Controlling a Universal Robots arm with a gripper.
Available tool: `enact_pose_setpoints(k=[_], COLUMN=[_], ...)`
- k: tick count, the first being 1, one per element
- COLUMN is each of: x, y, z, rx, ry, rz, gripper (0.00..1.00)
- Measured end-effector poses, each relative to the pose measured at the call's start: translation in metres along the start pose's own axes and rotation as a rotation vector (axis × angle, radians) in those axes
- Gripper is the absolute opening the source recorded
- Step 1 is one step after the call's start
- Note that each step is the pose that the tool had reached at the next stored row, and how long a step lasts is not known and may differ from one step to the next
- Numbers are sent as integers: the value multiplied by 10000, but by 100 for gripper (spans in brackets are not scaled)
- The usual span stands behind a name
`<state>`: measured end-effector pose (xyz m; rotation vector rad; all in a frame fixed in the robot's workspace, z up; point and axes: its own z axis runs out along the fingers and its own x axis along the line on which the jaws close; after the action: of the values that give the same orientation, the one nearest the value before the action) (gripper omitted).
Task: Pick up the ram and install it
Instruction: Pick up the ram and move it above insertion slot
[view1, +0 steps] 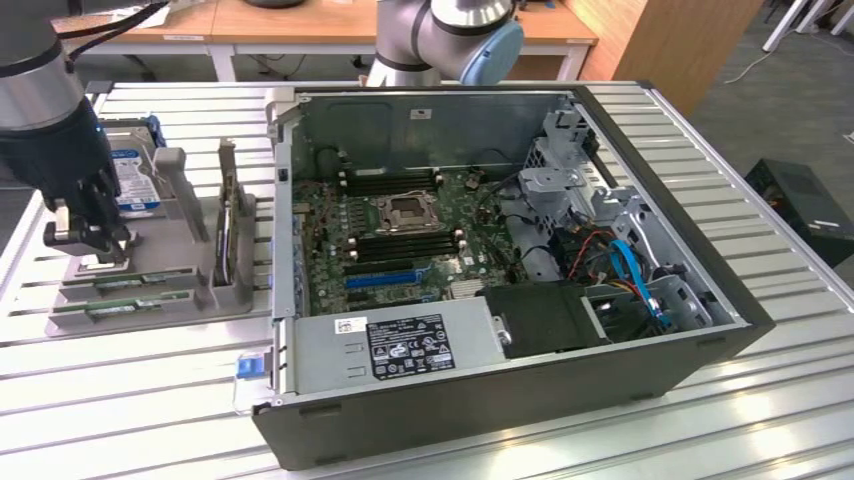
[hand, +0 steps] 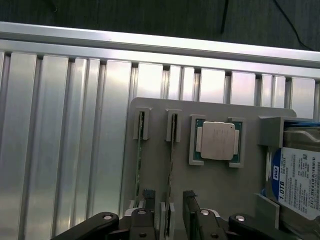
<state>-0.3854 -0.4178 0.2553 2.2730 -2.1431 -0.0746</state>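
Exterior view first: the slatted aluminium surface (view1: 134, 400) carries a big open computer case (view1: 534, 400) across its middle, motherboard (view1: 400, 240) exposed. Over by the surface's edge on the exterior view's left, the robot arm (view1: 40, 110) reaches down above a grey fixture tray (view1: 174, 300). A blue-labelled hard drive (view1: 134, 180) stands at the tray's far end, and the pincer (view1: 87, 248) hangs low over the tray beside it. Now the wrist view, looking straight down on that tray (hand: 220, 190): hard drive (hand: 300, 180) at one side, then the square silver processor (hand: 216, 141) lying flat in its pocket. And there's the ram (hand: 171, 150), a thin green stick standing on edge in its slot just beside the processor, with a second ram stick (hand: 139, 160) in the next slot along. The pincer (hand: 169, 200) is spread wide, one black finger (hand: 190, 210) on each side of the ram, nothing pinched. Whether a finger touches the stick, I can't tell.
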Motion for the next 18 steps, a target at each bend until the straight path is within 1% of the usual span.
enact_pose_setpoints(k=[11,18], x=[18,18], y=[-8,-8], z=[196,197], rx=[-5,-6], ry=[10,10], rz=[-205,-212], gripper=[36,36])
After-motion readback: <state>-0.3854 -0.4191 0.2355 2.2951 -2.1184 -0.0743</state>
